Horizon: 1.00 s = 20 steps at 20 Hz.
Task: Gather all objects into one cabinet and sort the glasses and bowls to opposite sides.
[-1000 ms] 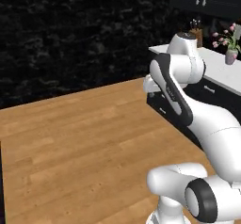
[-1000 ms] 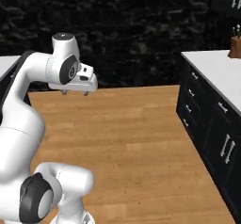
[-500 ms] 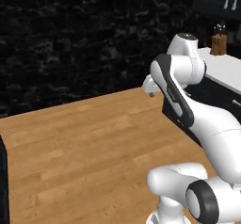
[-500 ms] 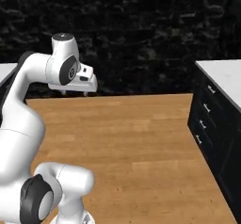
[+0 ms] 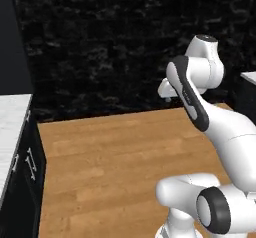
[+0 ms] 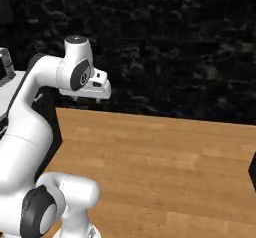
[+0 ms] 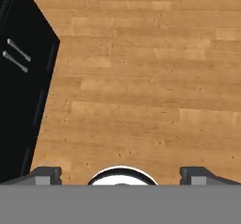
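- My pincer (image 7: 120, 175) hangs with its jaws spread wide and nothing between them, looking down at bare wooden floor (image 7: 141, 77); the two dark fingertips (image 7: 44, 175) stand well apart at the bottom of the hand view.
- From the right base camera my hand (image 6: 95, 84) is held high in front of the black brick wall (image 6: 175, 42), tucked close to my upper arm and touching nothing.
- As for progress, I judge the job barely begun: no wooden bowl, mug or blue vessel is in sight from here, nor the upper cabinet with its long bar handle, so I cannot tell where they stand or whether any are already shelved.
- Everything appears to be left: finding the objects, carrying them to one cabinet, and parting the glasses from the bowls.
- Nearest edge to my hand is a black low drawer unit (image 7: 23, 91) with short pale handles (image 7: 16, 56), its corner jutting toward the floor on the left of the hand view.
- In the left base camera a pale countertop (image 5: 11, 132) tops that black unit at the far left.
- Another counter edge (image 5: 248, 77) shows at the right border, just beyond my shoulder.
- Between them the floor lies open and wide, leaving ample room to swing or drive.
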Tool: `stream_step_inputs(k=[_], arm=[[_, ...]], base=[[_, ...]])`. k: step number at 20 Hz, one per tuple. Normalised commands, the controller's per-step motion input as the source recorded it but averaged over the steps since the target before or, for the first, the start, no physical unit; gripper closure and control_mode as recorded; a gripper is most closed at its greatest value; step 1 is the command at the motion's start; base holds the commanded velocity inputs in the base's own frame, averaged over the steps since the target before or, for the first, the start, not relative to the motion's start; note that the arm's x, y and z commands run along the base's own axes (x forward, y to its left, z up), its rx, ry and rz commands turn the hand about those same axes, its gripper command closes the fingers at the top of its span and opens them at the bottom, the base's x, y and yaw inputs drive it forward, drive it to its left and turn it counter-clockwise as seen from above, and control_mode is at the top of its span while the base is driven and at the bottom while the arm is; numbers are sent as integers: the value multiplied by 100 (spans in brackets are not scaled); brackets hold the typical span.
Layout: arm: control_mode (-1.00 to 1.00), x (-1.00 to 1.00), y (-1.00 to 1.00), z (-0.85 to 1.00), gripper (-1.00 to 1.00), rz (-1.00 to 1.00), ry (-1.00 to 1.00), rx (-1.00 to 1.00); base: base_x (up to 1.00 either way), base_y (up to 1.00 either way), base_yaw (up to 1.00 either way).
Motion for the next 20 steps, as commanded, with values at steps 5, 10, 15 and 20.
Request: stream_step_inputs(k=[5, 10, 15, 20], arm=[[100, 0, 0, 0, -100, 0, 0, 0], [100, 0, 0, 0, -100, 0, 0, 0], [100, 0, 0, 0, -100, 0, 0, 0], [100, 0, 0, 0, -100, 0, 0, 0]], base=[[16, 0, 90], [-1, -5, 65], [-12, -7, 13], [-46, 1, 23]])
